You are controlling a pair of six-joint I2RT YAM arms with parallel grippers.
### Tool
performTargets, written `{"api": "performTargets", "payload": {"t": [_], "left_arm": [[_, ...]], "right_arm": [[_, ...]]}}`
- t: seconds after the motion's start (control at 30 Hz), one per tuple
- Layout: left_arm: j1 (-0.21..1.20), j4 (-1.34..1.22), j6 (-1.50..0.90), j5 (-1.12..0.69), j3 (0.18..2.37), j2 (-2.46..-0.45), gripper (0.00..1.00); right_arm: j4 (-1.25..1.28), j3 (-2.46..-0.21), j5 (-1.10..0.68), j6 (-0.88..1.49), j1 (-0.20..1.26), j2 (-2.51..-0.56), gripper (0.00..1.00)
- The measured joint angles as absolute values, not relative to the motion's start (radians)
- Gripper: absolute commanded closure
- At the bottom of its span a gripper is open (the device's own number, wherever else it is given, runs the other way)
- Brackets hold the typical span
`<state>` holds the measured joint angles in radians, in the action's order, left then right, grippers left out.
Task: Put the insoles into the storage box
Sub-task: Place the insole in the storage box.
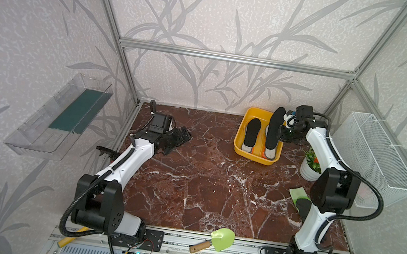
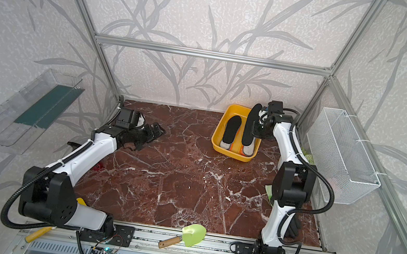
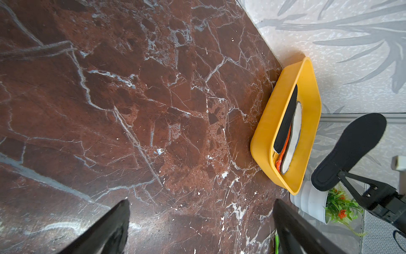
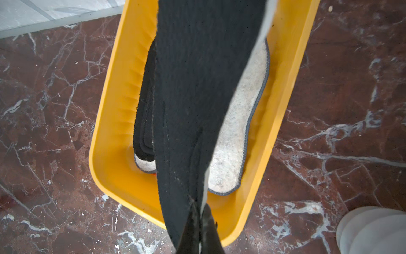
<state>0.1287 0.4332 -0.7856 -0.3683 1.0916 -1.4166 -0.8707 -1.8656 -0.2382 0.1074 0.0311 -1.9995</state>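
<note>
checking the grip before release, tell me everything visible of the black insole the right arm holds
The flat, foot-shaped black insole has a fuzzy fabric-like face and a pale edge. It is held tilted in the air above the yellow plastic storage box, pinched at its narrower end by the shut right pincer.

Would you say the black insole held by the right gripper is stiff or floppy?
Probably semi-stiff: the black insole, pinched at one edge by the right gripper, stands out without drooping. Likely light, being thin. Its fuzzy face should resist slipping.
</note>
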Motion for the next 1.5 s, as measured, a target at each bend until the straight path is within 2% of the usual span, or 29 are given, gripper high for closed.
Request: {"api": "performTargets", "payload": {"t": [0.37, 1.5], "left_arm": [[0.13, 0.436, -0.785, -0.368, 1.09, -1.413, 0.01], [0.13, 0.445, -0.778, -0.357, 1.09, -1.413, 0.01]], "right_arm": [[-0.931, -1.951, -0.234, 0.104, 0.031, -2.157, 1.0], [-0.963, -2.001, -0.159, 0.108, 0.032, -2.259, 1.0]]}}
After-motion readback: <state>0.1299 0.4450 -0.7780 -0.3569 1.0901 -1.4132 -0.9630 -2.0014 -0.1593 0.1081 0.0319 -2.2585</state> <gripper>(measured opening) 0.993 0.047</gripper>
